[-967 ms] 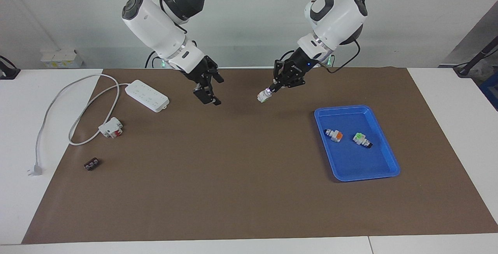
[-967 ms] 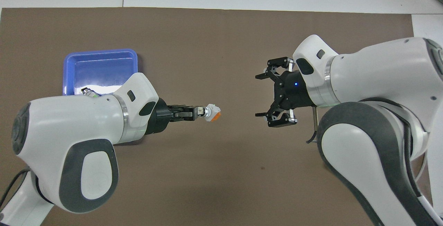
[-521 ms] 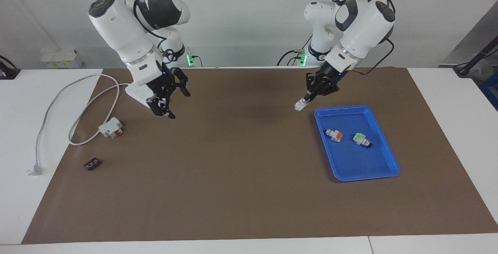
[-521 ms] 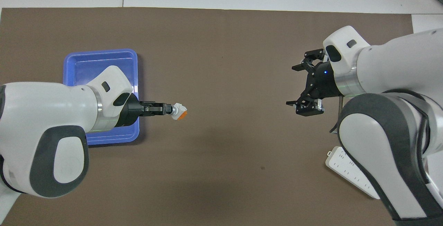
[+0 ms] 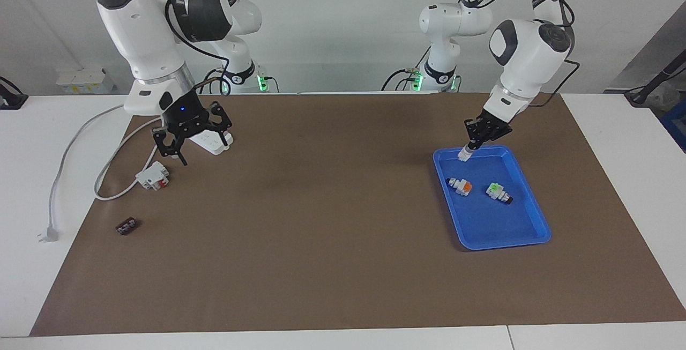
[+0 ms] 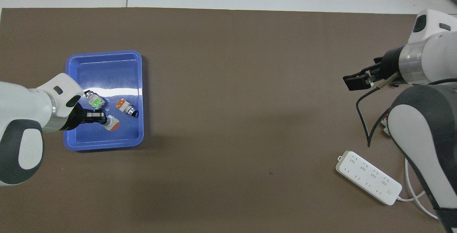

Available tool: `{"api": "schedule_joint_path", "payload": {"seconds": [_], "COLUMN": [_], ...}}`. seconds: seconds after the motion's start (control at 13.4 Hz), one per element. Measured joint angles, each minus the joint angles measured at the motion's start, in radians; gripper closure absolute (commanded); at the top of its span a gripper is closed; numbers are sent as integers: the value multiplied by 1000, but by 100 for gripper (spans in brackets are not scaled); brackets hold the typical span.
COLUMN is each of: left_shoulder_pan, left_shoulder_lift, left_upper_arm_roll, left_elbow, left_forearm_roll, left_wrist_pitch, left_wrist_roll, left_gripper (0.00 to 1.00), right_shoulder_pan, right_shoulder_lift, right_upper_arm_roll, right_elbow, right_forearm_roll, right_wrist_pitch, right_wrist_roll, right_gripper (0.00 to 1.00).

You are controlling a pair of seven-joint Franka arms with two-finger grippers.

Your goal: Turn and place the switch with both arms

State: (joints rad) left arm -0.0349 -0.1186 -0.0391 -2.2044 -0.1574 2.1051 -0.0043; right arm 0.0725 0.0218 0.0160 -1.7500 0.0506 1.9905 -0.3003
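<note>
My left gripper (image 5: 470,146) is shut on the knob end of a small white switch (image 5: 464,154). It holds the switch tilted, well above the blue tray (image 5: 528,230). From overhead, the held switch (image 6: 111,123) shows an orange end face beyond the left gripper (image 6: 101,116), over the tray (image 6: 107,53). Two more switches lie in the tray, one orange-faced (image 5: 461,185) and one green-faced (image 5: 498,192). My right gripper (image 5: 174,154) hangs open and empty over the mat beyond the power strip (image 5: 217,145), at the right arm's end of the table.
A white block with red parts (image 5: 153,175) and a tiny dark brown block (image 5: 127,226) lie on the brown mat, farther from the robots than the power strip. The strip's grey cable loops across to a plug (image 5: 47,233) on the white tabletop.
My left arm swung the held switch from mid-table to over the tray. My right arm moved from mid-table to over the mat beyond the power strip, still open.
</note>
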Motion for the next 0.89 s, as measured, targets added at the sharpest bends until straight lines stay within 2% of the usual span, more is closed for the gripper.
{"api": "schedule_joint_path", "payload": {"seconds": [0.15, 0.3, 0.37, 0.45, 0.52, 0.6, 0.67, 0.89], "left_shoulder_pan": [41, 52, 52, 52, 52, 52, 52, 52], "left_shoulder_lift": [35, 66, 74, 79, 81, 81, 81, 81], "left_upper_arm_roll": [0, -1, -3, -6, -8, -8, -8, -8], "left_elbow": [-1, -1, -1, -1, -1, -1, -1, 0], "left_forearm_roll": [1, 1, 1, 1, 1, 1, 1, 1], "left_wrist_pitch": [27, 72, 90, 103, 110, 115, 118, 120], "left_wrist_roll": [0, -25, -54, -81, -98, -110, -115, -122], "left_gripper": [100, 100, 93, 73, 49, 19, 6, 6], "right_shoulder_pan": [0, 0, 0, 0, 0, 0, 0, -3], "right_shoulder_lift": [-1, -2, -4, -7, -11, -14, -17, -25], "right_upper_arm_roll": [-8, -22, -26, -28, -28, -29, -29, -29], "right_elbow": [23, 72, 101, 120, 131, 139, 143, 142], "right_forearm_roll": [-10, -26, -45, -56, -60, -63, -64, -67], "right_wrist_pitch": [-22, -107, -159, -204, -239, -275, -302, -348], "right_wrist_roll": [190, 301, 350, 394, 426, 451, 469, 486], "right_gripper": [0, 0, 0, 0, 0, 0, 0, 0]}}
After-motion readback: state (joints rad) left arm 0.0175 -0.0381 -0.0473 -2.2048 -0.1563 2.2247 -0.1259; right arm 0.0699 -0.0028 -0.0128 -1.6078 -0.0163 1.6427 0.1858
